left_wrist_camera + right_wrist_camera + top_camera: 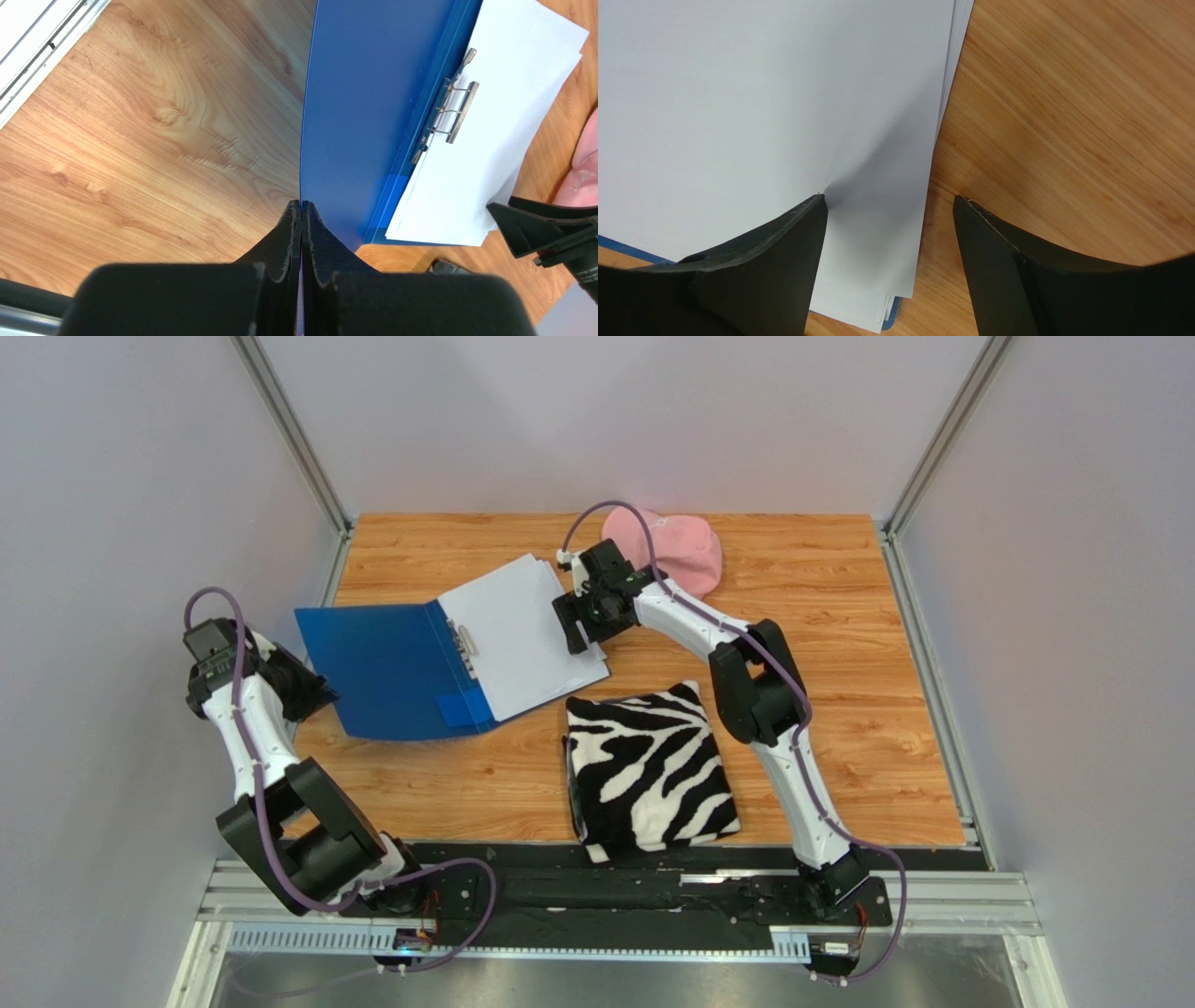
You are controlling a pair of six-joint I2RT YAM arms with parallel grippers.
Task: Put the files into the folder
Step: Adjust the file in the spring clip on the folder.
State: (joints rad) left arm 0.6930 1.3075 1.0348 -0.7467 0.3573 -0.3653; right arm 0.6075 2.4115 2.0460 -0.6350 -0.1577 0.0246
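The left hand [302, 210] is clenched on the outer edge of the folder [393, 672], its two black ridged fingers pinching the thin, smooth royal-blue cover. The folder lies open at the left of the bench [870, 686]. The files [526, 630], a stack of plain white sheets, rest on its right half with their edges slightly fanned. A small metal clip [453, 105] sits at the spine against the sheets. The right hand [889, 199] is released and spread wide. One wedge-shaped finger presses on the top sheet and dents it, and the other stands over bare wood just beside the stack.

The bench is orange-brown woodgrain laminate. A folded zebra-striped cloth [648, 770] lies near the front and a pink cap [673, 546] at the back. Pale grey walls with aluminium posts enclose it.
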